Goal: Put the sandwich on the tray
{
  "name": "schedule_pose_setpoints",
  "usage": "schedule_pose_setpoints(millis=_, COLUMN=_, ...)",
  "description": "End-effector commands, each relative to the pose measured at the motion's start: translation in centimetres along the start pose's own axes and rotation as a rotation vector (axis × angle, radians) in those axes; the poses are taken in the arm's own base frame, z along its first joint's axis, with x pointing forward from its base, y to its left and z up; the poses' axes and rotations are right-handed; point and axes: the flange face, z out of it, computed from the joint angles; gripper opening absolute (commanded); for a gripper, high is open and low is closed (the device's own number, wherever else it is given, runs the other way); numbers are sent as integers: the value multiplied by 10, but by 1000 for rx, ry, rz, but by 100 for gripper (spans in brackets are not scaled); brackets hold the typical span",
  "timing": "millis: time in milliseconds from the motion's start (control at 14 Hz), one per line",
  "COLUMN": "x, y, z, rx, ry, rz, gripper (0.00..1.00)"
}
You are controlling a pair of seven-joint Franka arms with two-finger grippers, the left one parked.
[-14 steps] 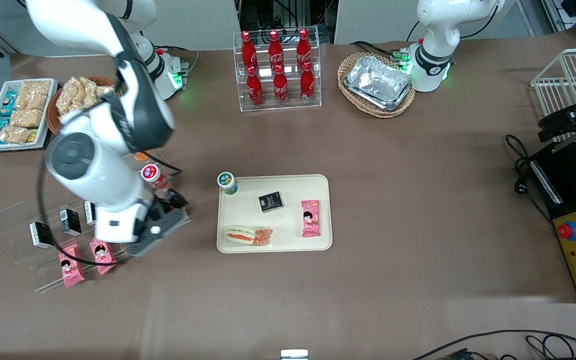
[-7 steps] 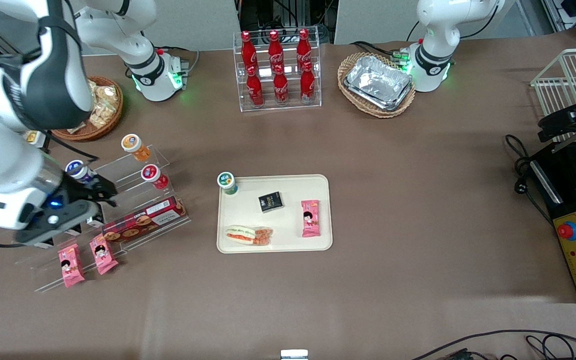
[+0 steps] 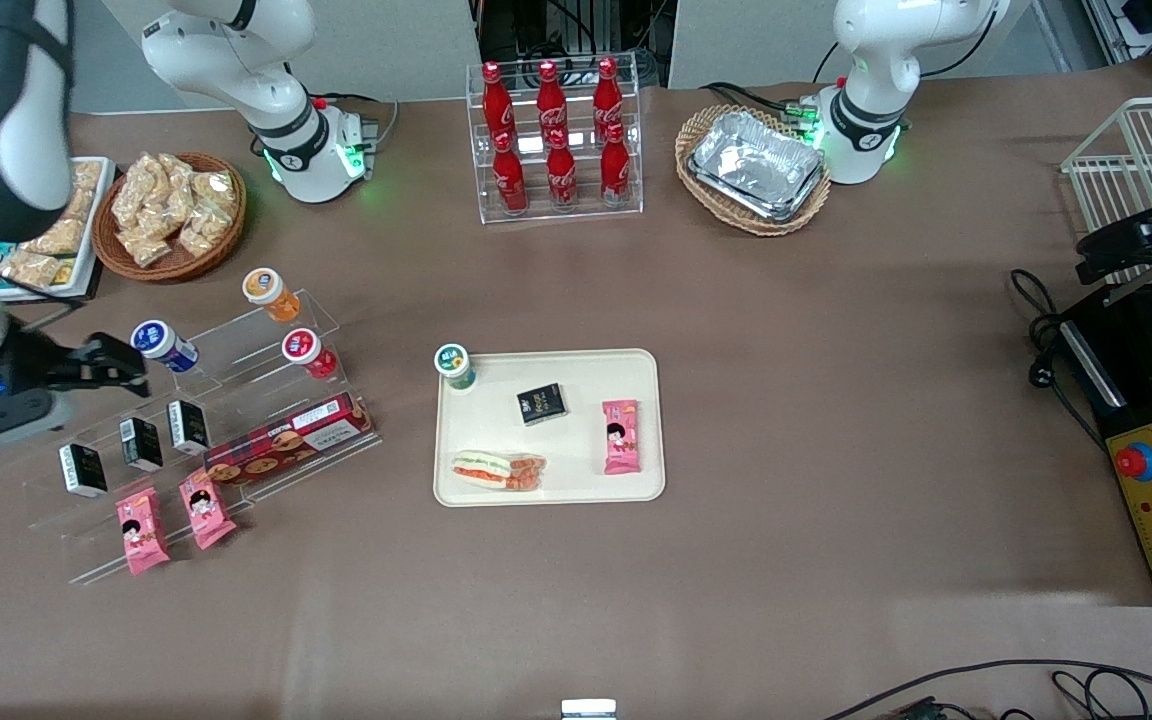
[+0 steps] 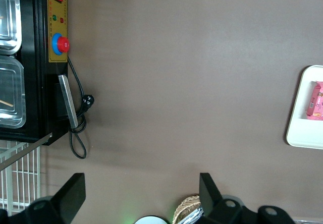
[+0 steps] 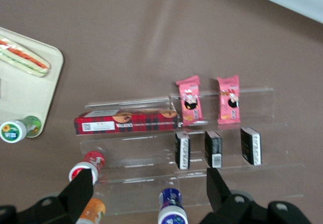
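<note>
The sandwich [image 3: 496, 470], a wedge with pale bread and red-orange filling, lies flat on the cream-beige tray [image 3: 586, 445], at the tray's edge nearest the front camera. It also shows in the right wrist view [image 5: 24, 57] on the tray [image 5: 22, 95]. My right gripper [image 3: 121, 362] is open and empty. It hangs high above the clear acrylic snack rack [image 3: 236, 400], toward the working arm's end of the table, well apart from the tray. In the right wrist view the gripper [image 5: 149, 183] has its fingers spread wide above the rack's bottles.
On the tray lie a pink snack packet [image 3: 621, 436], a small black box [image 3: 542, 403] and a green-capped bottle [image 3: 454, 364]. The rack holds bottles, black boxes, a red biscuit box [image 3: 286, 438] and two pink packets. A cola rack [image 3: 556, 140] and two baskets stand farther back.
My right arm has swung away from beside the tray toward the working arm's end of the table and uncovered the rack. The sandwich has stayed on the tray.
</note>
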Motion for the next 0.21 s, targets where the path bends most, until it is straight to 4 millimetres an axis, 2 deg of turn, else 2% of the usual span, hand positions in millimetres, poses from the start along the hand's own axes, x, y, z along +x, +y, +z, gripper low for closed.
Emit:
schedule_pose_setpoints(millis=0, x=-24, y=32, z=-1, rx=64, ry=-10, rz=71, gripper=100)
schedule_pose_setpoints(millis=71, x=-28, y=37, z=-1, rx=74, ry=-18, rz=76, gripper=100)
schedule_pose_setpoints(millis=143, x=-29, y=33, z=0, rx=83, ry=-32, rz=68, gripper=100)
